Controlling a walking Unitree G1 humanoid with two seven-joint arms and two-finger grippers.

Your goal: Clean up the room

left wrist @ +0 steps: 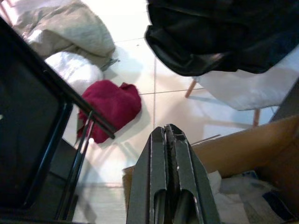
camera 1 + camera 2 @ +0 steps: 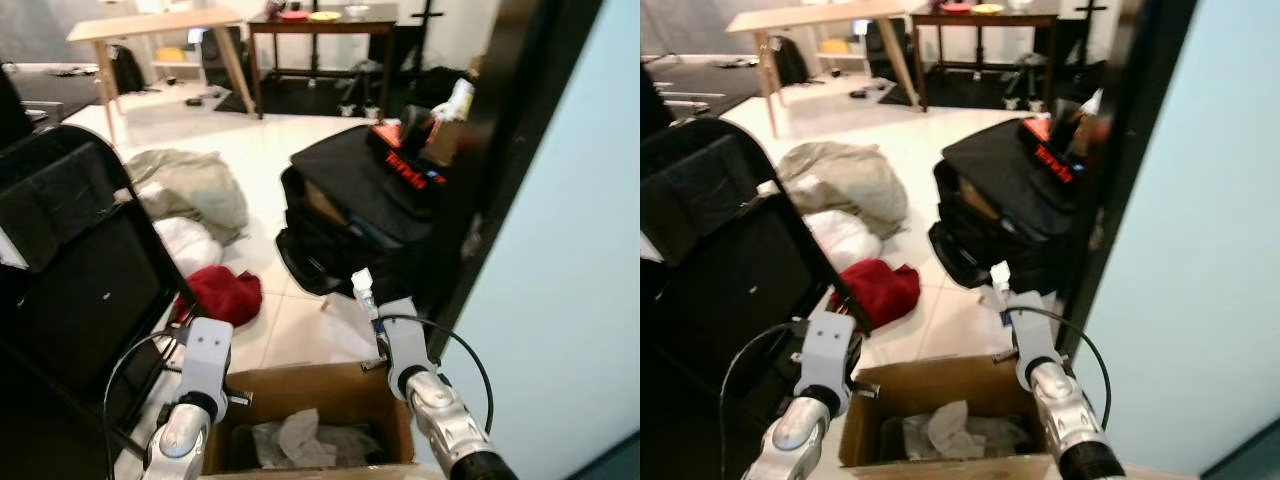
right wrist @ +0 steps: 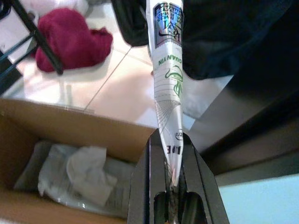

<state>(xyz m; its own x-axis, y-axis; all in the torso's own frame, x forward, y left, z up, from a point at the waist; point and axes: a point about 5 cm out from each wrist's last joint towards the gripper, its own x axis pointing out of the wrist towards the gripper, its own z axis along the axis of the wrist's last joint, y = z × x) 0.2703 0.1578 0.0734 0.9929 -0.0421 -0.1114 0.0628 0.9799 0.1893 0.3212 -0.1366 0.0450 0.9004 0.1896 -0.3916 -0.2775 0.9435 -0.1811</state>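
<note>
On my far left I see a black folding chair [image 2: 80, 270] standing on the white tiled floor [image 2: 290, 330]. Beside it lie a beige cloth heap [image 2: 195, 185], a white bundle [image 2: 190, 245] and a crumpled red cloth [image 2: 225, 295], the red one nearest the chair's legs.

My left gripper [image 1: 170, 140] hangs over the far left corner of the open cardboard box [image 2: 300, 385]; its two fingers are pressed together with nothing between them.

The box sits directly below me and contains crumpled white paper and plastic waste [image 2: 300, 440].

My right gripper [image 3: 170, 151] is above the box's right far edge. Its fingers are clamped narrowly on the lower end of a flattened white printed wrapper [image 3: 168, 70], which stands up out of the claw, clear of the box.

Beyond the box rests a black bag [image 2: 360, 210] with a red-lettered item [image 2: 410, 165] on top. A pale wall panel [image 2: 560, 250] fills my right.
</note>
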